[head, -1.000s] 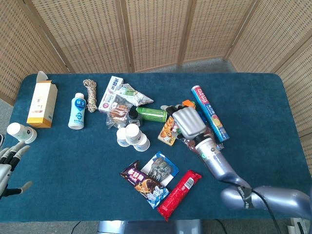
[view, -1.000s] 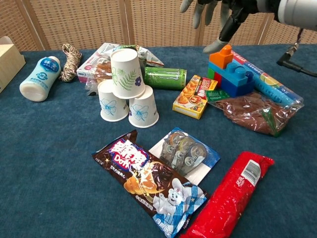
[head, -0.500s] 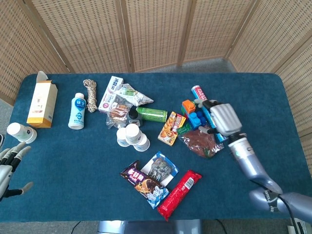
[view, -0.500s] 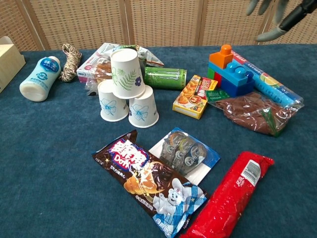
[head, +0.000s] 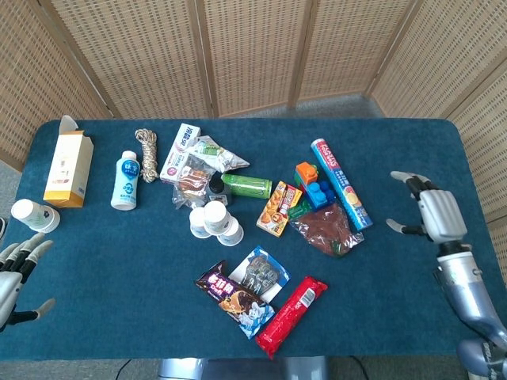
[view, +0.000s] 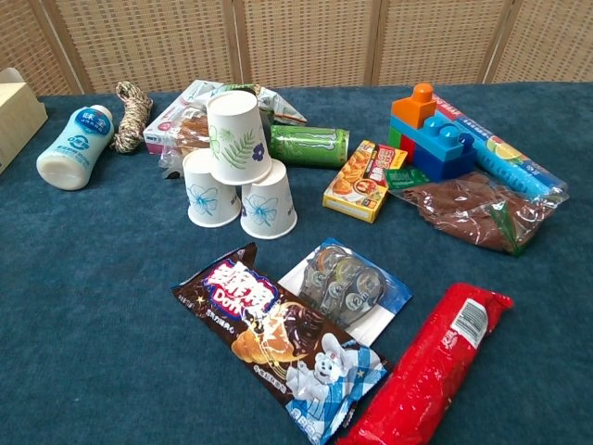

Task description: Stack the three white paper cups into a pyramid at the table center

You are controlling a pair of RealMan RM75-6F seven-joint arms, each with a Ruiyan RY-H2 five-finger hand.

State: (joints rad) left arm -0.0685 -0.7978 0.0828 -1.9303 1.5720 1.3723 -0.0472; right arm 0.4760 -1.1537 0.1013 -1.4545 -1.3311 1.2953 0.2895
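Observation:
Three white paper cups stand upside down as a pyramid near the table's middle: two base cups (view: 211, 190) (view: 269, 201) side by side and a leaf-printed top cup (view: 237, 137) resting on both. From the head view the cup pyramid (head: 214, 220) shows as a tight cluster. My right hand (head: 432, 214) hovers at the table's right side, fingers spread, holding nothing, far from the cups. My left hand (head: 16, 269) sits at the left edge, fingers apart and empty. Neither hand shows in the chest view.
Clutter rings the cups: a green can (view: 309, 146), snack box (view: 362, 179), toy blocks (view: 428, 134), brown bag (view: 477, 215), chocolate wrapper (view: 278, 341), red packet (view: 426, 366), tape pack (view: 345, 286), white bottle (view: 72, 148), rope (view: 132, 114), carton (head: 68, 168), another cup (head: 33, 214).
My right hand has withdrawn from over the toy blocks and snack box to the table's right side, leaving the chest view. The cup pyramid has stayed still.

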